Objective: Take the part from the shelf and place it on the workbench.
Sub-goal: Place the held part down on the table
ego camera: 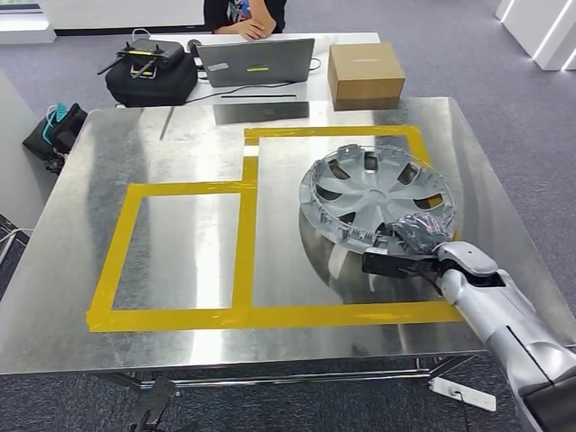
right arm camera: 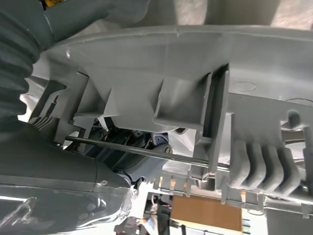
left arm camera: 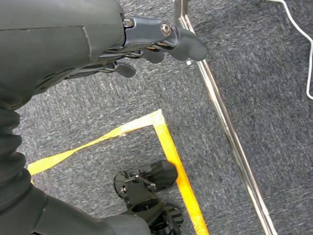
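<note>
Because I grip the part (ego camera: 377, 193), a silver wheel cover, by its near rim, my right hand (ego camera: 414, 243) keeps it tilted over the bench's (ego camera: 170, 234) right side, inside the yellow tape (ego camera: 246, 225). My left hand (left arm camera: 162, 41) hangs empty, fingers loosely apart.

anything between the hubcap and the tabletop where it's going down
Nothing visible. The right hand holds the silver hubcap by its near rim, tilted over the larger yellow-taped rectangle on the metal workbench. The surface beneath it shows just bare metal.
</note>
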{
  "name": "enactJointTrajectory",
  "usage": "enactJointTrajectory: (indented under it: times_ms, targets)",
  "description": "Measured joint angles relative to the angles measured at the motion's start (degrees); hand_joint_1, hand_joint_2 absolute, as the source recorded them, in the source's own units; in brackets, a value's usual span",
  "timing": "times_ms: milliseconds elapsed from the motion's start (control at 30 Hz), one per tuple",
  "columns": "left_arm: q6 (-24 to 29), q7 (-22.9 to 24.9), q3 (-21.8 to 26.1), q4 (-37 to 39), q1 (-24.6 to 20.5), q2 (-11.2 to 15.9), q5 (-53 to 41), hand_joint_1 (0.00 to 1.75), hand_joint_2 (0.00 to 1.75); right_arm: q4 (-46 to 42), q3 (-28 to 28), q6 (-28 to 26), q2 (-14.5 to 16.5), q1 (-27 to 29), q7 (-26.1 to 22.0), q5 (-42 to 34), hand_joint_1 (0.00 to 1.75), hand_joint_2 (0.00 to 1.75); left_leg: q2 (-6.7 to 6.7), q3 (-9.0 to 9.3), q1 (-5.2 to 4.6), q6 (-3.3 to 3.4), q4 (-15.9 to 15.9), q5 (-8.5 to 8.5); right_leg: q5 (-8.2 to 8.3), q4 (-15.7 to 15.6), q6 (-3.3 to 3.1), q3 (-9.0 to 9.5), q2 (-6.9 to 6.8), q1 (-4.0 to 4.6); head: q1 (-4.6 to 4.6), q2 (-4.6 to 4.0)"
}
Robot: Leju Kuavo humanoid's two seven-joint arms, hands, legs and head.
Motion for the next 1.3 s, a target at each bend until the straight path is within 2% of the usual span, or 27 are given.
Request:
enactJointTrajectory:
  times_ms: [433,867,1000,1133,1300]
  targets:
    - [1.29,-1.53,0.02,-0.02,-0.01,0.0,-0.88,0.0,1.75,-1.06,5.91,-3.34,1.35,0.1,-0.83,0.88,1.75,1.75,0.01,0.01,0.0,-0.01,0.0,0.0,0.0,0.0,-0.01,0.01,0.01,0.0,0.0,0.0]
    - [0.74,-1.99,0.12,-0.02,0.0,0.0,-1.3,0.0,1.75,-4.23,10.17,-7.69,1.27,1.36,-2.05,2.85,1.75,1.75,0.0,-0.03,0.0,-0.04,0.0,-0.06,-0.05,-0.02,-0.02,-0.03,0.0,0.0,0.0,0.0]
    - [-1.03,-2.31,0.15,-0.02,0.04,0.01,-1.57,0.0,1.75,-4.54,10.85,-7.97,0.96,1.4,-1.95,2.99,0.0,1.75,0.0,-0.03,0.0,-0.04,0.0,-0.06,-0.05,-0.04,-0.01,-0.02,0.0,-0.01,0.0,0.0]
    - [-3.16,-2.41,0.14,-0.02,0.16,0.02,-1.71,0.0,1.75,-4.6,11.04,-8.13,0.8,1.42,-1.89,2.55,0.0,1.75,0.0,-0.03,0.0,-0.04,0.0,-0.06,-0.05,-0.04,-0.01,-0.01,-0.01,0.0,-0.01,0.0]
    - [-3.07,-2.35,0.21,-0.02,0.22,0.05,-1.34,0.0,1.75,-4.71,11.03,-8.8,0.65,1.69,-2.02,1.51,0.0,1.75,0.0,-0.03,0.0,-0.03,0.0,-0.06,-0.05,-0.04,-0.01,-0.01,-0.01,0.0,0.0,0.0]
